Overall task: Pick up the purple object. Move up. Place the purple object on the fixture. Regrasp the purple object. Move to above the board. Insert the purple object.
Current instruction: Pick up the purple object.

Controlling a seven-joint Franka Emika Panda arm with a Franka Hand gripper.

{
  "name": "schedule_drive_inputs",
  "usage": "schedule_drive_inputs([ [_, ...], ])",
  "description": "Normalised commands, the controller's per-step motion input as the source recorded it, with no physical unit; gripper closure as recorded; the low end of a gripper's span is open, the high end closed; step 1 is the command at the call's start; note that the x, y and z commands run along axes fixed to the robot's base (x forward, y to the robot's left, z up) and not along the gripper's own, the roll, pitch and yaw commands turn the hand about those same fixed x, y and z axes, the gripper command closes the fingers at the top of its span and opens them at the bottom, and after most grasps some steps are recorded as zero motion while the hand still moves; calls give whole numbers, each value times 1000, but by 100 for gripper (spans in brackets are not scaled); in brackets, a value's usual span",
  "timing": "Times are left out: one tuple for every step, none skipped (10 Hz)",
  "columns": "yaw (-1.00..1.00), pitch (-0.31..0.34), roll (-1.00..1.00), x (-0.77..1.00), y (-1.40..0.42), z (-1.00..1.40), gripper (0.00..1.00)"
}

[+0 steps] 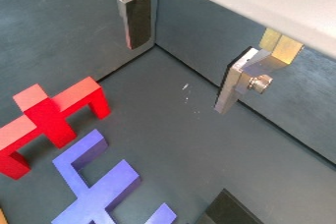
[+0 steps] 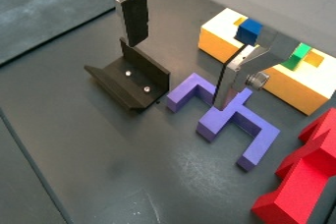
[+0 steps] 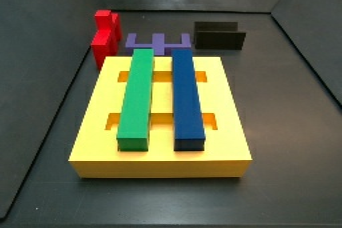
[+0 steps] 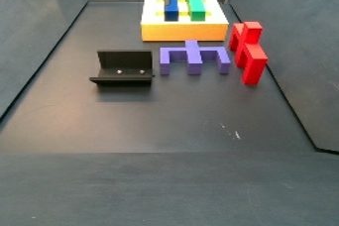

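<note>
The gripper [image 2: 184, 56] is hanging open and empty above the floor, its flat silver fingers [image 2: 134, 17] standing well apart with nothing between them. The purple object [image 4: 195, 57] is lying flat on the dark floor, untouched, between the fixture [image 4: 123, 68] and the red stepped block [image 4: 248, 51], just in front of the board [image 3: 163, 112] carrying its green bar [image 3: 138, 94] and blue bar [image 3: 186, 96]. In a wrist view the purple object [image 2: 223, 120] is sitting under and beyond one finger rather than centred between the two. Judging from this, a straight descent is risking a finger landing on a prong, or nudging the piece toward the red block, unless the gripper is first centring over it.
</note>
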Motion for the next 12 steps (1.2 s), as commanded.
schedule_drive_inputs([
  [0,0,0,0,0,-29,0],
  [0,-4,0,0,-37,-83,0],
  [0,-29,0,0,-166,-140,0],
  [0,-20,1,46,-277,-180,0],
  [0,-40,29,23,-351,-211,0],
  [0,-53,37,0,-374,-229,0],
  [0,-89,26,0,-303,-223,0],
  [0,-81,31,0,-317,-226,0],
  [17,-61,39,0,-391,-217,0],
  [60,-39,41,51,-440,-206,0],
  [74,-43,37,51,-449,-214,0],
  [74,-49,24,57,-437,-234,0],
])
